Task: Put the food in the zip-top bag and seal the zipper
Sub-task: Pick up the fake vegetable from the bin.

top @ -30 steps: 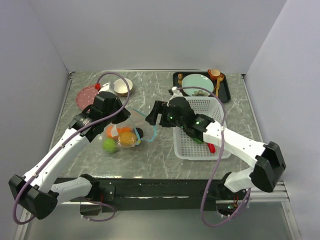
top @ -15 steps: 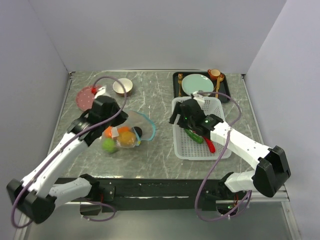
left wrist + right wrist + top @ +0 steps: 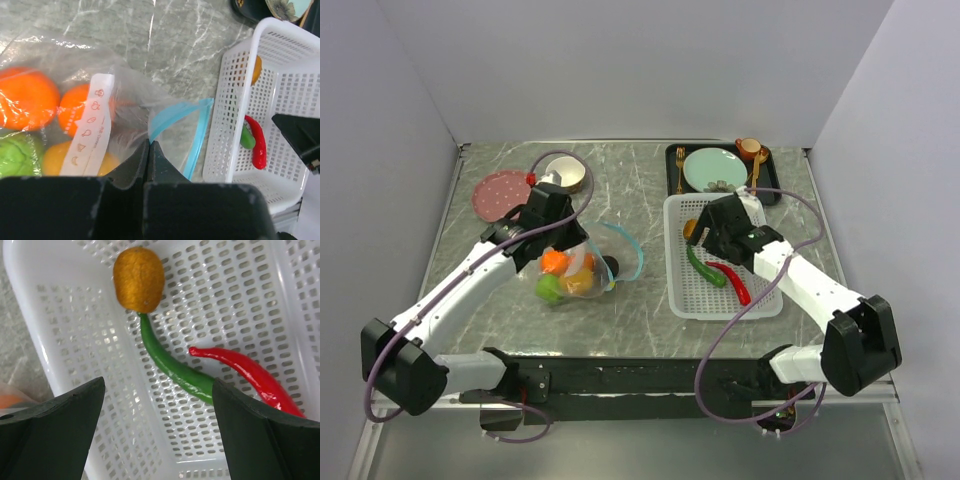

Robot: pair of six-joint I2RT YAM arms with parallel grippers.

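Slightly left of middle in the top view, the zip-top bag (image 3: 575,270) lies on the surface (image 3: 640,190), its mouth gaping rightward. Its white label (image 3: 90,130) shows tiny pictograms, no readable words. Inside are two oranges (image 3: 25,105), one yellow fruit, one dark round thing and one green apple (image 3: 15,152). The left pincer (image 3: 150,147) is pressed together, pinching the bag's film. The right pincer (image 3: 157,390) is spread over the basket (image 3: 75,330), which holds one green pepper (image 3: 170,365) and one red chili (image 3: 250,372), both running upper-left to lower-right.

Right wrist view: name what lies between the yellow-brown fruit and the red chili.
The long green pepper lies between them, as the right wrist view shows.
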